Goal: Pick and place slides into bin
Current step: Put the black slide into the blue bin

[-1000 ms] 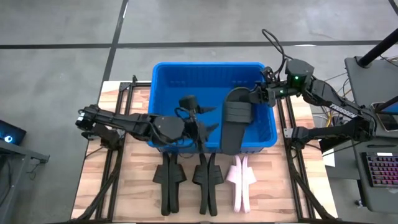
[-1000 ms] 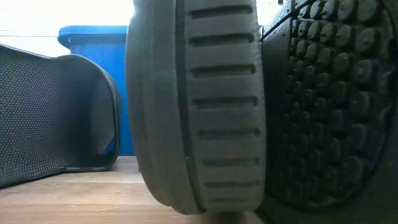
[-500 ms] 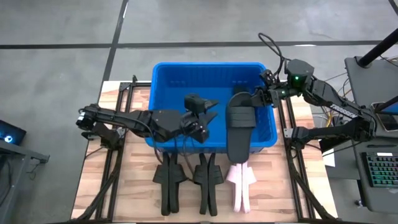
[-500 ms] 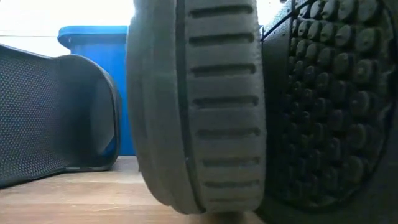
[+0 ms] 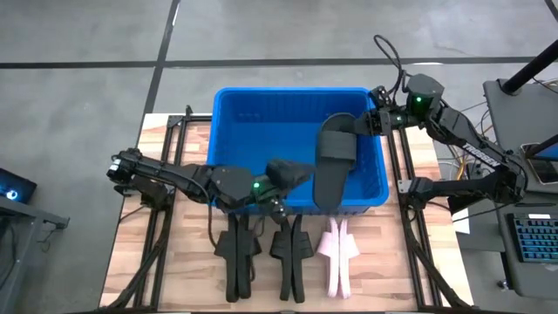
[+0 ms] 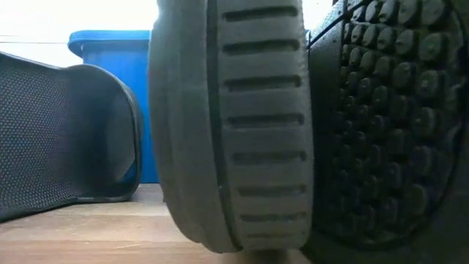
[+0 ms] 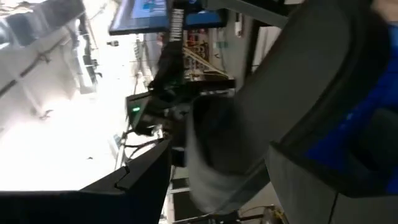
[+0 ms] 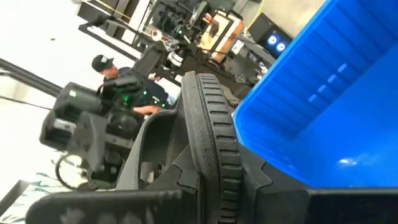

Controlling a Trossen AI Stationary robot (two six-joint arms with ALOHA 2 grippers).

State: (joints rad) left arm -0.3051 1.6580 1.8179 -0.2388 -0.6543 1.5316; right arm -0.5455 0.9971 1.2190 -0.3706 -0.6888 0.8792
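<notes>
One blue bin (image 5: 235,109), three black slides (image 5: 334,157) and one pink slide (image 5: 338,255).

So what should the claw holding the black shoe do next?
Probably hold it steady until the left claw grips it, then let go. The right claw holds a black slide above the bin, its lower end over the front rim, so it may not drop in cleanly.

Wooden table (image 5: 187,262) holding a big blue bin (image 5: 235,118) at the back. In front, in a row: two black slides (image 5: 237,253) (image 5: 289,253), one pink slide (image 5: 338,255).
</notes>
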